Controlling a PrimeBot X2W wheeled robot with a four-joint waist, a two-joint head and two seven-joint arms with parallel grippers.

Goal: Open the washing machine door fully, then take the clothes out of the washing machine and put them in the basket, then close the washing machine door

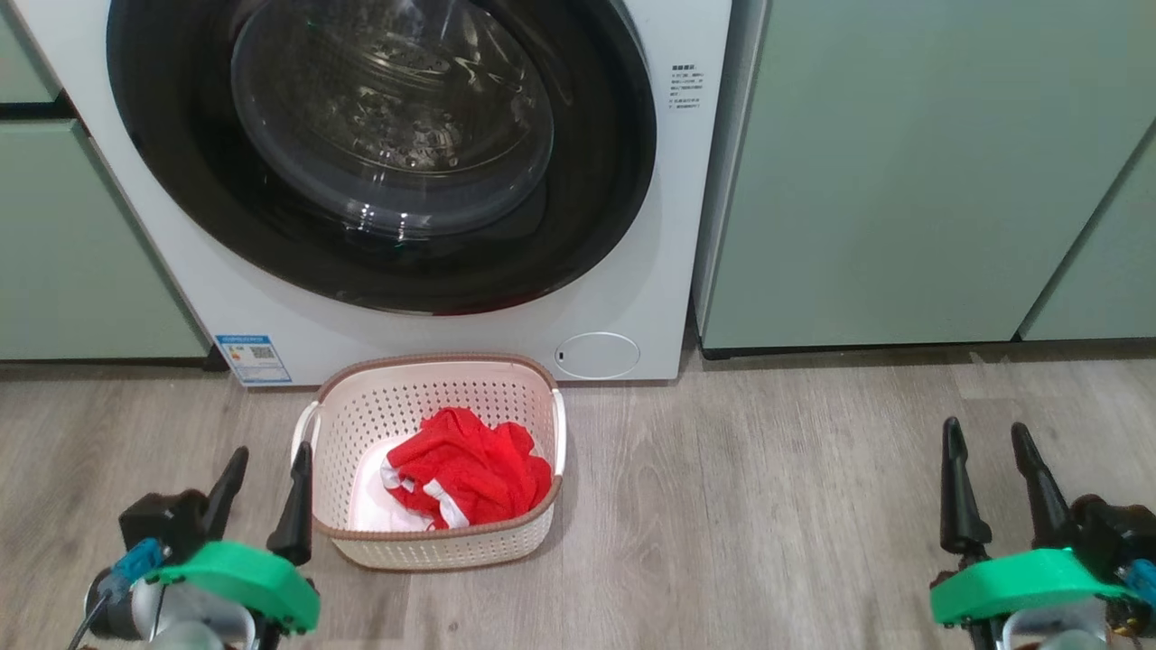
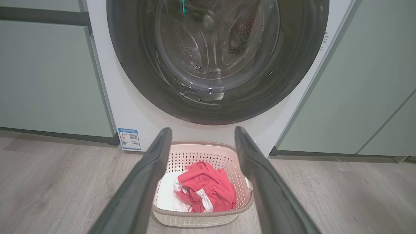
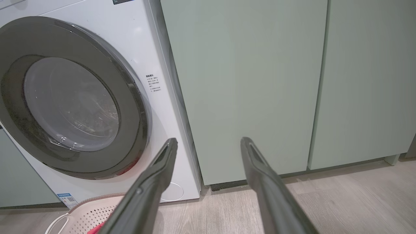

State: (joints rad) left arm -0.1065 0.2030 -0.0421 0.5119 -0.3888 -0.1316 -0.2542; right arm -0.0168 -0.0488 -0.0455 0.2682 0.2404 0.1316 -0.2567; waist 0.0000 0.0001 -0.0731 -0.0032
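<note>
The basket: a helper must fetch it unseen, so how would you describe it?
Find the big white front-loading washing machine with its round glossy black door, between pale green cabinets. On the wood-look floor right before it stands a cream perforated plastic basket with a brown rim. It alone holds crumpled red clothes with white trim.

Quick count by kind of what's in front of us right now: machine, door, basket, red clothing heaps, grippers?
washing machine: 1
washing machine door, shut: 1
basket: 1
red clothes heap, in the basket: 1 (separate pieces cannot be told apart)
grippers, both open: 2, the left gripper and the right gripper
Total: 6
</note>
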